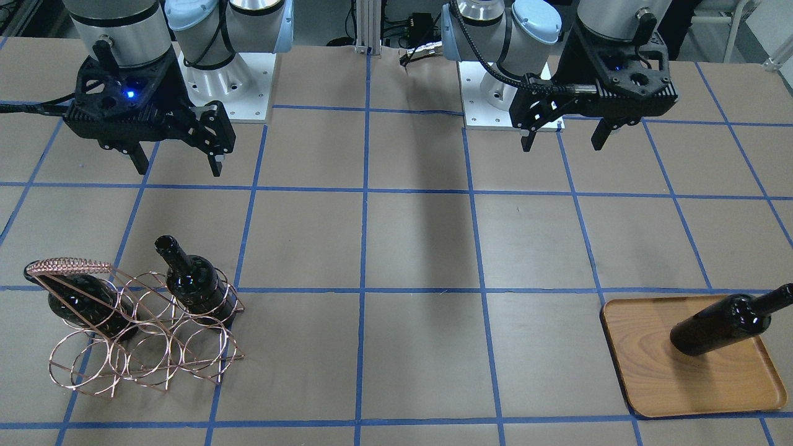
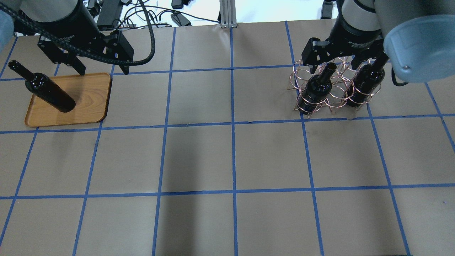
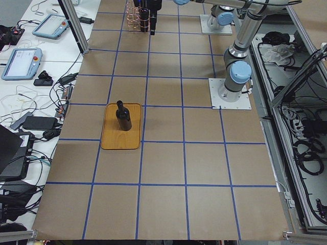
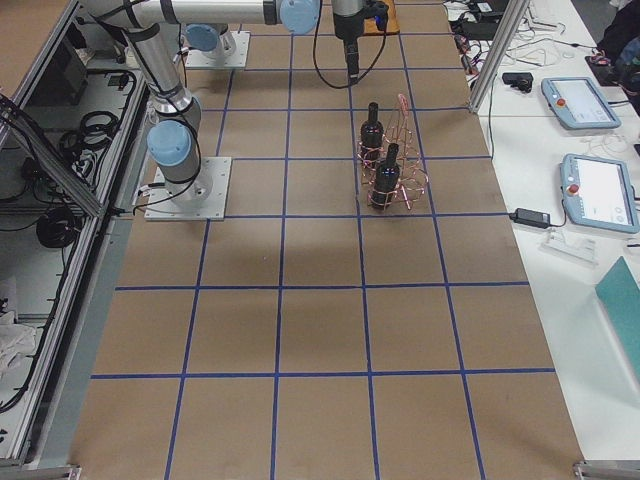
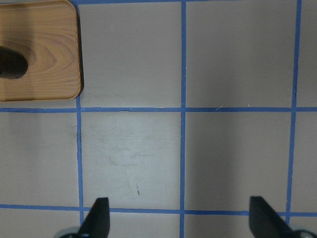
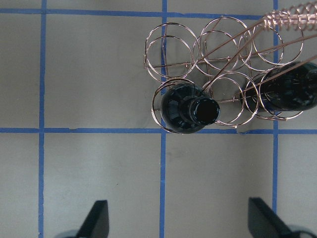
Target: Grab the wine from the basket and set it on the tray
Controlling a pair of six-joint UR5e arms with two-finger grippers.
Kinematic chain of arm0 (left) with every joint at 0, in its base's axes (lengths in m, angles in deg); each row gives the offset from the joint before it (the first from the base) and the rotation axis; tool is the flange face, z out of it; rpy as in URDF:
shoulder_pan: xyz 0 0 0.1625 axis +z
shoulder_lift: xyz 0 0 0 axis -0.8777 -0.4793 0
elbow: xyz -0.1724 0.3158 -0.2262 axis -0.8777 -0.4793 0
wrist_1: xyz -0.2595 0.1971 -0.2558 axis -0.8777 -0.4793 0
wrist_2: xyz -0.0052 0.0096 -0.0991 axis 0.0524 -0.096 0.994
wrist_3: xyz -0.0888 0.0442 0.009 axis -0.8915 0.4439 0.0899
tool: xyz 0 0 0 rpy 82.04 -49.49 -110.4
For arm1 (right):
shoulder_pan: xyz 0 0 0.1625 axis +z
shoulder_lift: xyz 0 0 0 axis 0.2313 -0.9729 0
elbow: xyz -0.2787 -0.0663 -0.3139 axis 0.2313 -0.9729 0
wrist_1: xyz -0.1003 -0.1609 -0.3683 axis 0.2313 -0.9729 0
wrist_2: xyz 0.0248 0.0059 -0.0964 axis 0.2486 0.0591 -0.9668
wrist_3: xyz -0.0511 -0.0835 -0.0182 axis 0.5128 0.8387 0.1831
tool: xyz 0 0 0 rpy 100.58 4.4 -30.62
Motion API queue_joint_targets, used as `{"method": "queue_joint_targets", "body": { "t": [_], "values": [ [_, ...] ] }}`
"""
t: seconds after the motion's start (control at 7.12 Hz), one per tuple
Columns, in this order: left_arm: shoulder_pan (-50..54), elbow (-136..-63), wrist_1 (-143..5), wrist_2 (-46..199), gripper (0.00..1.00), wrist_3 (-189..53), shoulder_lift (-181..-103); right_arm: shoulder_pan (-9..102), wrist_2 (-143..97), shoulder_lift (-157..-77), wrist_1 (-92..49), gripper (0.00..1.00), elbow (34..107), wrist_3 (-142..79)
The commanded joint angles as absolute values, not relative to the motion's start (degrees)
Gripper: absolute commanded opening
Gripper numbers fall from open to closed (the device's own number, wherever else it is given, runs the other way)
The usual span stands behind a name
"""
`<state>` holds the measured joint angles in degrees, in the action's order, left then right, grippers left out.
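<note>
One black wine bottle (image 1: 718, 325) stands upright on the wooden tray (image 1: 681, 378); both also show in the overhead view, bottle (image 2: 49, 94) and tray (image 2: 89, 96). The copper wire basket (image 1: 142, 347) holds two more bottles, one (image 1: 192, 279) in an end ring and one (image 1: 80, 297) under the coiled handle. My left gripper (image 1: 562, 144) hangs open and empty above the table, beside the tray on the robot's side (image 5: 181, 218). My right gripper (image 1: 178, 168) hangs open and empty above the table, just short of the basket (image 6: 198, 44) and its near bottle (image 6: 190, 109).
Brown paper with a blue tape grid covers the table (image 2: 231, 160). Both arm bases (image 1: 235, 93) stand at the robot's edge. Tablets and cables lie on a side bench (image 3: 30, 61) beyond the table's far edge.
</note>
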<state>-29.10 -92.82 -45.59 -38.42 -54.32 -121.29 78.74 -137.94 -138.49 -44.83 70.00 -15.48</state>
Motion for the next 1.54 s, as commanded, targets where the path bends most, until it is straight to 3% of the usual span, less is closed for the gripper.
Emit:
{"method": "queue_joint_targets", "body": {
  "t": [0.0,1.4],
  "values": [
    [-29.34,-92.83,-45.92,-37.03,1.00,-54.32,-121.45,78.74,-135.95,-138.67,-44.66,1.00,70.00,-15.27],
    [-29.43,-92.92,-45.57,-35.08,1.00,-53.79,-121.10,78.74,-135.34,-138.32,-44.92,1.00,70.00,-15.36]
  ]
}}
